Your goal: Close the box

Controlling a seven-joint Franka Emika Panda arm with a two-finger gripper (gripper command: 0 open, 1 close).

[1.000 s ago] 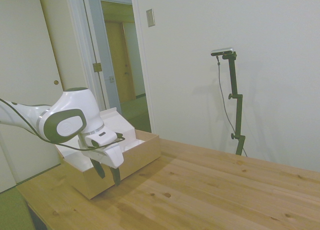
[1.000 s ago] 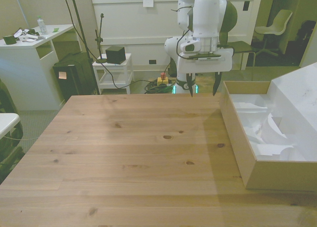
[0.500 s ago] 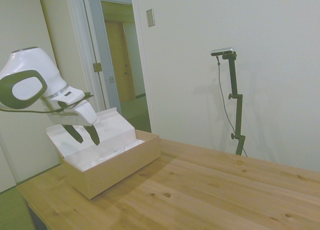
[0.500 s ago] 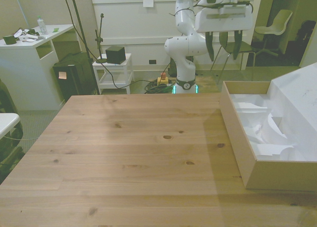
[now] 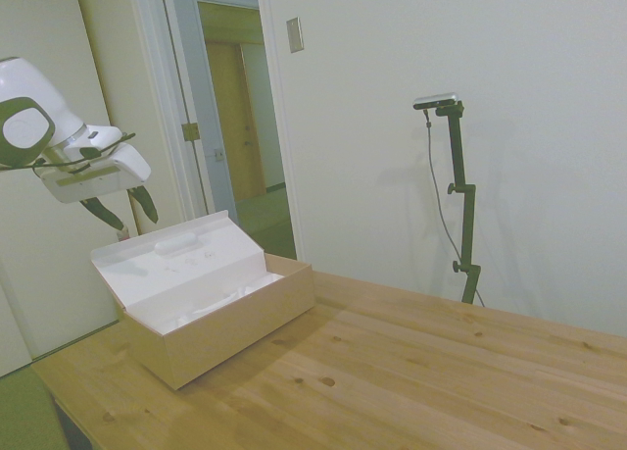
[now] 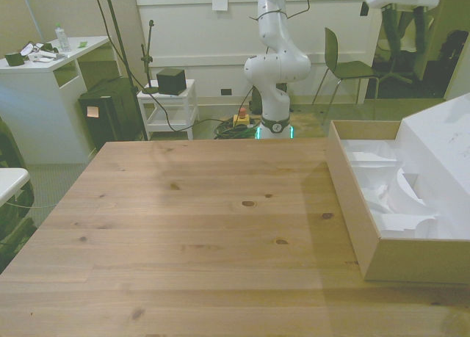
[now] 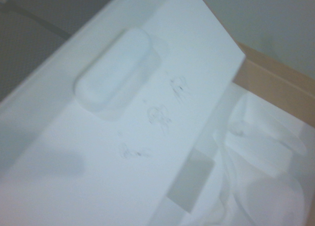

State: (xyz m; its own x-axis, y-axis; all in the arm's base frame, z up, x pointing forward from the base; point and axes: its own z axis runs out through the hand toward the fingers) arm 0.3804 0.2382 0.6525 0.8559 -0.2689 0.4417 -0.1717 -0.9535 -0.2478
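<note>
Rising over the last second from low beside the box's near wall, the gripper (image 5: pixel 121 208) now hangs at the upper left of the side view, above and behind the lid (image 5: pixel 176 259), jaws spread and holding nothing. Below and to its right, the box (image 5: pixel 235 318) sits open at the left end of the tabletop (image 5: pixel 411 381), its white lid tilted back, the raised bump (image 7: pixel 115 71) facing up toward the wrist camera. In the front view the box (image 6: pixel 352 205) fills the right edge. This climb puts the arm behind the flap, likely ready to push it forward and down; the lid is not yet touched.
</note>
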